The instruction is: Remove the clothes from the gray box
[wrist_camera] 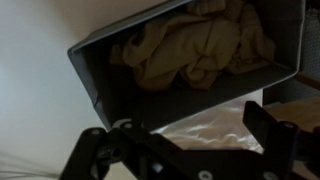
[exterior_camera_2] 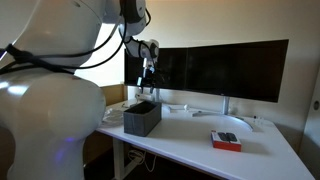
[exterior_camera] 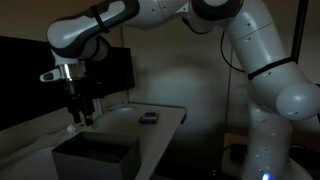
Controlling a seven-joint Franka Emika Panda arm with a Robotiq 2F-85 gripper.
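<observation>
Gray walls of the box (wrist_camera: 95, 75) filled the upper part of my wrist view. Inside it lay the clothes (wrist_camera: 200, 45), a crumpled tan heap bunched against one end, with the rest of the inside dark and bare. My gripper (wrist_camera: 185, 145) came in from the bottom edge of that view with its jaws spread wide. One finger (wrist_camera: 95, 152) stood far from the other, and nothing was between them. I had hold of nothing.

In both exterior views my gripper (exterior_camera: 78, 118) (exterior_camera_2: 147, 90) pointed straight down and hung above the box (exterior_camera: 95, 158) (exterior_camera_2: 142, 120). It was over the open top and not down among the clothes. The box sat on the white table (exterior_camera: 168, 125) (exterior_camera_2: 190, 150), close to the table's edge. A wide dark monitor (exterior_camera_2: 220, 70) stood behind it. A small red flat object (exterior_camera_2: 226, 141) lay on the table well apart from the box. The room was dim, and the cloth itself could not be made out in the exterior views. Only the wrist view showed it, all within the box's walls.
</observation>
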